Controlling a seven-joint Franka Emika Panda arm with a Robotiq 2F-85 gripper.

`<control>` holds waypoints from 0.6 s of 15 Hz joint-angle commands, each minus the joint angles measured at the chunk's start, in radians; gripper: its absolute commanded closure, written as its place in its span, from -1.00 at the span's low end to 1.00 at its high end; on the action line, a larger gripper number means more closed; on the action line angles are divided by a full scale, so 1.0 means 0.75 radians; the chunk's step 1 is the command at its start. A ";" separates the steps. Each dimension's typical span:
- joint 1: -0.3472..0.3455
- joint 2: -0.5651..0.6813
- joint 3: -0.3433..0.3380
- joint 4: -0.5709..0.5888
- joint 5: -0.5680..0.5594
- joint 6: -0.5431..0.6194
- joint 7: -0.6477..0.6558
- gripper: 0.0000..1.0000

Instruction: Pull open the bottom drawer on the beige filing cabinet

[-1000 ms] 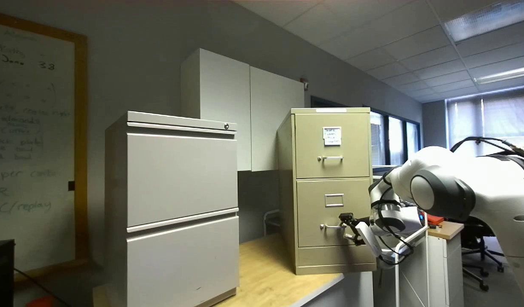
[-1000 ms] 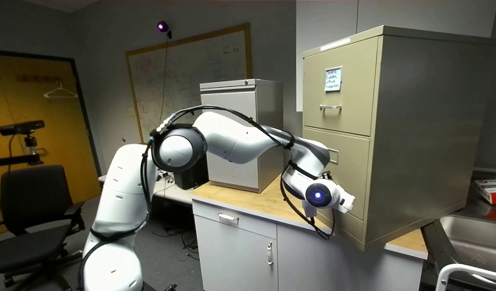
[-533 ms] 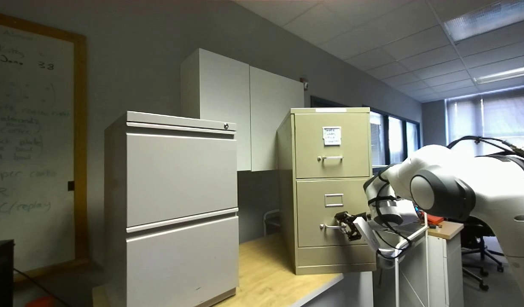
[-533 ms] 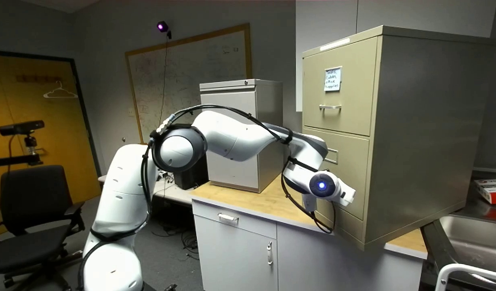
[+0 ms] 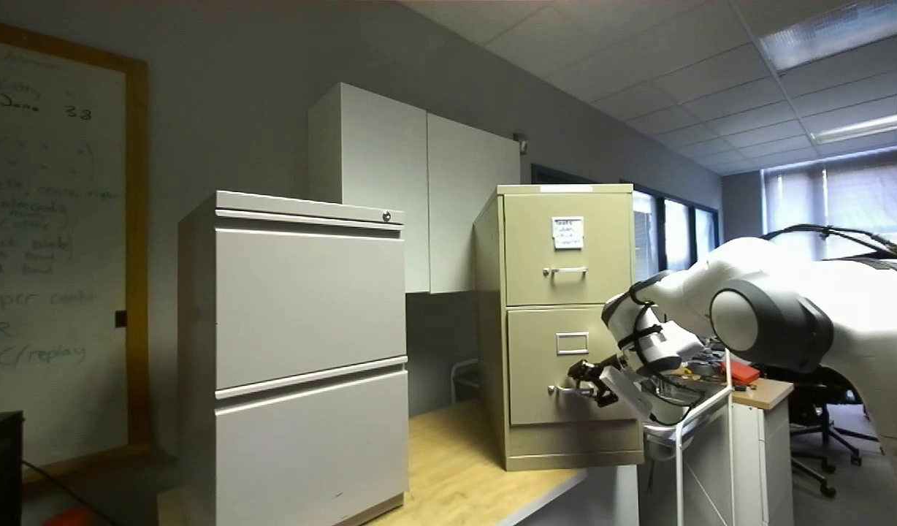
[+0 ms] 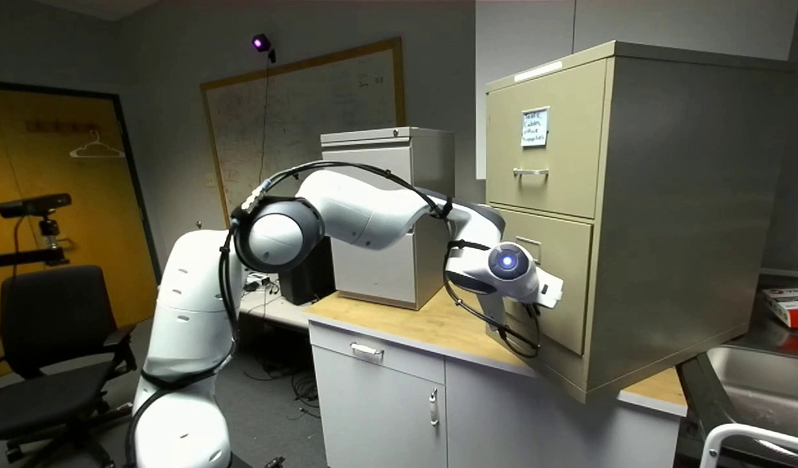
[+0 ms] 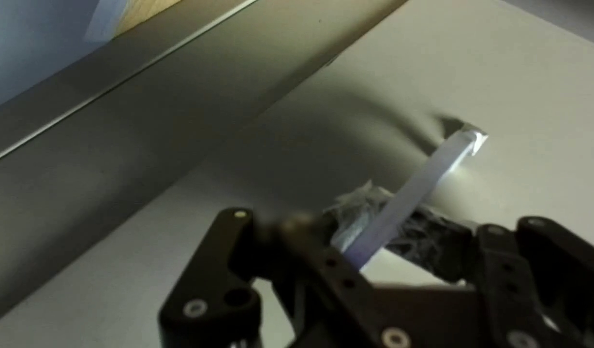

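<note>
The beige filing cabinet (image 5: pixel 492 343) stands on a counter in both exterior views. Its bottom drawer (image 5: pixel 532 358) has a thin metal handle. A narrow dark line along the side and lower edge of the drawer front (image 6: pixel 571 286) suggests that it stands slightly out from the frame. My gripper (image 5: pixel 584 383) is at the right part of the handle (image 5: pixel 563 389). In the wrist view, the handle (image 7: pixel 420 186) runs between the fingers, one in front and one behind, and the gripper (image 7: pixel 348 232) is shut on it. The arm's hand hides the fingers in an exterior view.
The upper drawer (image 5: pixel 532 252) with a white paper is shut. A grey cabinet (image 5: pixel 310 307) stands beside it on the wooden counter (image 5: pixel 448 460). A white rail frame (image 5: pixel 679 475) rises under the wrist, and a metal sink (image 6: pixel 763 374) lies to the right of the beige cabinet.
The gripper has shut on the handle. The arm has shifted, its wrist rising and drawing back, and the bottom drawer front appears to have come out slightly.
</note>
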State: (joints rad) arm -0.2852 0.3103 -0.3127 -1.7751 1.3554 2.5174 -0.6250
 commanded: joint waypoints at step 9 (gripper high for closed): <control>0.015 -0.370 0.067 -0.549 -0.019 -0.035 -0.023 0.81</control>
State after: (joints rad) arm -0.2898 0.1407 -0.2832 -1.9904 1.3580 2.5102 -0.6250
